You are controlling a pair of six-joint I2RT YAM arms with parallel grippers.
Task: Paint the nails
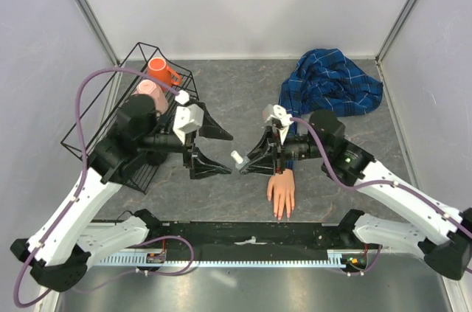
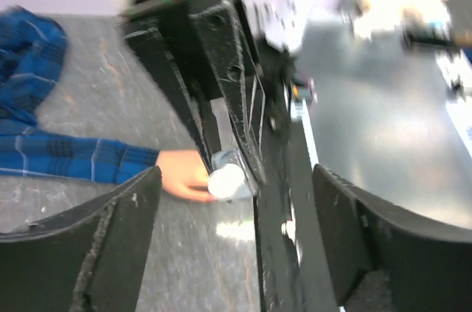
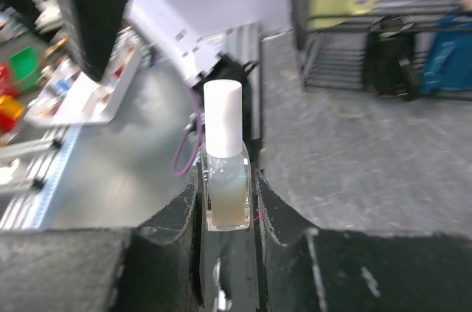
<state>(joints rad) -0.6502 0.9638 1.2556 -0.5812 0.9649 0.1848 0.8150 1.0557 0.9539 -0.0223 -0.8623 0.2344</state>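
Nails [image 1: 280, 215] indistinct on mannequin hand [image 1: 281, 191]

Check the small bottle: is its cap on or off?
On. The white cap sits atop the clear bottle, which the right gripper holds clamped at a tilt.

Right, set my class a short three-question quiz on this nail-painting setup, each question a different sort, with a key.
1. True or false: the right gripper is shut on the white-capped bottle.
2. Fill in: the jaws of the left gripper stand ____.
3. The orange cup sits: A) in the wire rack; B) in the right gripper; C) in the left gripper.
Key: 1 true; 2 open; 3 A.
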